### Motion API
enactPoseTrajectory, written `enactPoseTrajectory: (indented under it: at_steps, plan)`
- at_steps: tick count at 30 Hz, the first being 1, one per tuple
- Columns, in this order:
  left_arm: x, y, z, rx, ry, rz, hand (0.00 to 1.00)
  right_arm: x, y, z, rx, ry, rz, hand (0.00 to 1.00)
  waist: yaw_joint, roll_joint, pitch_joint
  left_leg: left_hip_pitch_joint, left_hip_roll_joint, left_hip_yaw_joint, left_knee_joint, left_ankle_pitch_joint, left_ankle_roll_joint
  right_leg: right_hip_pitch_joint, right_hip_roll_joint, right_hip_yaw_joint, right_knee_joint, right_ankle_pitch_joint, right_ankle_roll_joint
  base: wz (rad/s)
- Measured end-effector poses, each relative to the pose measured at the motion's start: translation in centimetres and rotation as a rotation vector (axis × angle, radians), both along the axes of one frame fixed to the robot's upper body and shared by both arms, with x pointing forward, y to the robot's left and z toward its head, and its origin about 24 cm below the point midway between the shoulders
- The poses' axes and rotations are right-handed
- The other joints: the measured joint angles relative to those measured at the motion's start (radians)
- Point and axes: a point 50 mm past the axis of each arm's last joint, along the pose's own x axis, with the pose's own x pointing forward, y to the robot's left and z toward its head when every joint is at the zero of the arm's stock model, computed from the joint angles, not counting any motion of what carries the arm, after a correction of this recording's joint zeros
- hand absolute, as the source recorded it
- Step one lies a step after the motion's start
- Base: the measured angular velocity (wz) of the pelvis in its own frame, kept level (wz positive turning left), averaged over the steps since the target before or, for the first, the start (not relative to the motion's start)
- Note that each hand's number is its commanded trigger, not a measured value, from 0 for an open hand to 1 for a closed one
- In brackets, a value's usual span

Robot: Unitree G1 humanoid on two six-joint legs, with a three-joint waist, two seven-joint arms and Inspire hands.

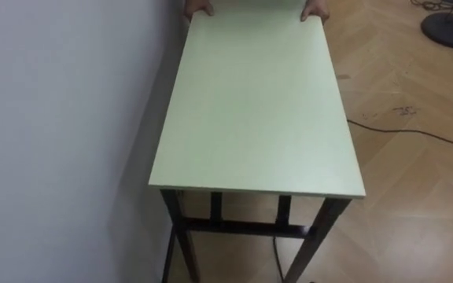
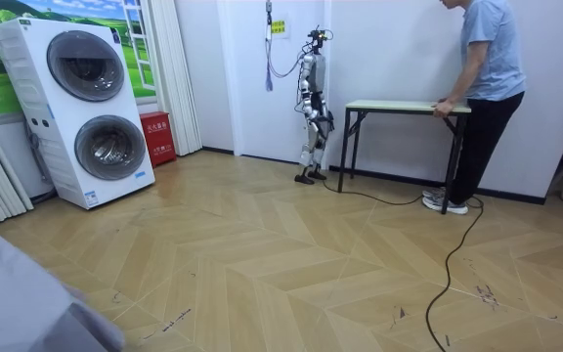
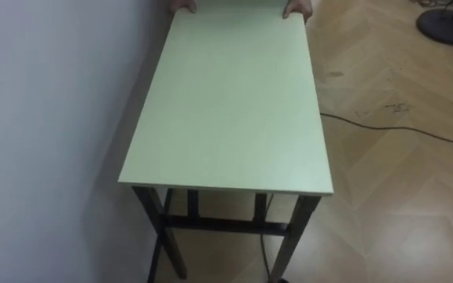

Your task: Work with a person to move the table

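Observation:
A long table with a pale green top (image 1: 258, 110) and dark legs (image 1: 321, 228) stands lengthwise in front of me, its left long edge close to the white wall (image 1: 53, 141). At its far end a person's two hands (image 1: 199, 9) (image 1: 315, 11) hold the short edge. In the room view the person (image 2: 487, 88) stands bent over the table (image 2: 404, 106) at its right end. I stand at the table's other end, facing it. My right hand (image 2: 322, 121) is low in front of my body, short of the table edge.
A dark cable (image 1: 415, 132) runs over the wooden floor right of the table, and a black round base (image 1: 451, 30) sits at the far right. In the room view a stacked washer and dryer (image 2: 86, 108) and a red box (image 2: 156, 137) stand at the left.

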Motion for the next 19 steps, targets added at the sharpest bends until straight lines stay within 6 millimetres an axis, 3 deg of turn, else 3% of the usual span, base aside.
enactPoseTrajectory:
  at_steps: [9,19]
  plan:
    - [0.0,0.3,-0.1,-0.002,0.012,0.039,0.0,-0.6,-0.1,-0.1,-0.002,0.027,0.046,0.0,-0.002,0.006,-0.0103,0.005,-0.002,0.007,0.002,-0.002,0.003,0.005,0.001,-0.001,0.0,0.0,0.0,-0.03]
    - [-1.3,0.5,-0.2,0.024,0.066,0.034,0.0,-3.3,-0.4,-0.5,-0.05,0.173,0.093,0.0,-0.013,0.006,-0.0081,0.024,-0.003,0.004,0.003,-0.003,-0.004,0.025,0.001,0.003,-0.002,0.0,0.001,0.0]
